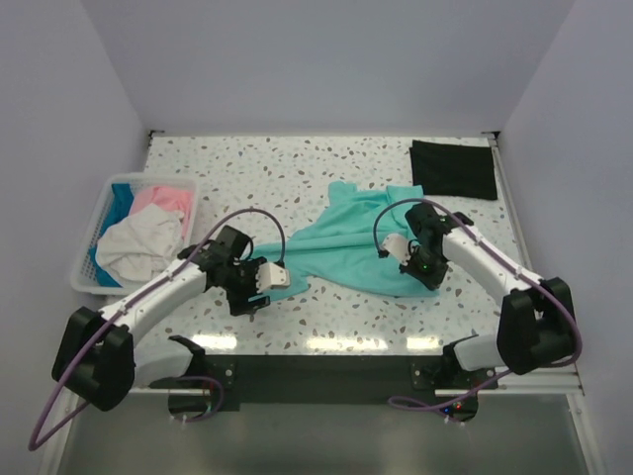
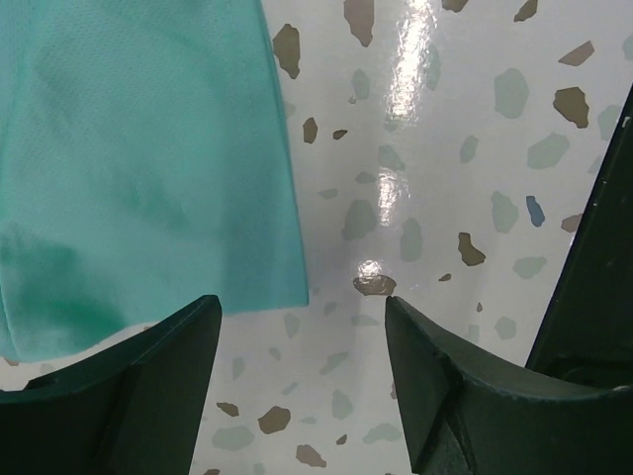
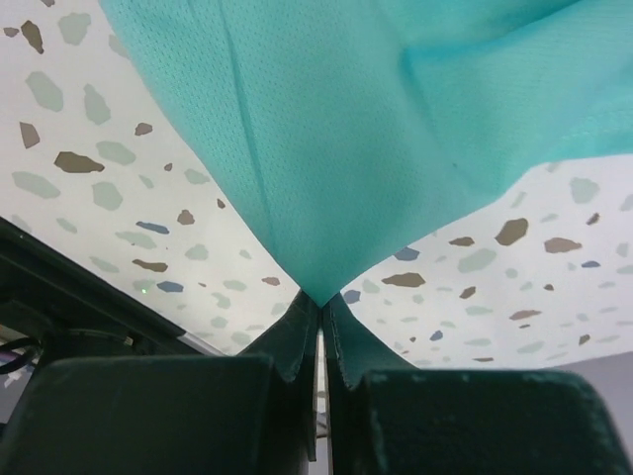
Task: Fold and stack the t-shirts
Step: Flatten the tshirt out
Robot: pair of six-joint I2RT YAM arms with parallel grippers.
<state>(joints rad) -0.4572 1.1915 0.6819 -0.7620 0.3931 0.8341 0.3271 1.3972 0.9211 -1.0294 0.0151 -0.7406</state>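
Spanning the whole top view: speckled terrazzo surface (image 1: pixel 297 163), walled on the left, right and far sides.

Teal-green t-shirt (image 1: pixel 341 247) lies rumpled near the middle. It is the landmark for everything below. Its far edge rises to a peak, its near-left hem ends in a square corner, and its near-right corner is bunched.

Open room: bare surface beyond the shirt's far edge, a strip along its near edge, and a band to its left.

White slatted basket (image 1: pixel 87 277) sits well left of the shirt. Heaped inside are the white t-shirt (image 1: pixel 138 247), pink t-shirt (image 1: pixel 163 200) and bright blue t-shirt (image 1: pixel 121 203).

Black t-shirt (image 1: pixel 453 168) lies folded flat beyond the teal shirt's far-right side. It is apart from the teal shirt, by the right wall.

Left claw (image 2: pixel 302 317) is at the shirt's near-left corner with fingers spread and nothing held. The hem corner lies just ahead of the gap, toward the left finger, with bare surface beside it.

Right claw (image 3: pixel 319 297) is at the shirt's near-right corner, pressed together on a pinch of teal cloth. The fabric fans out from the tips.
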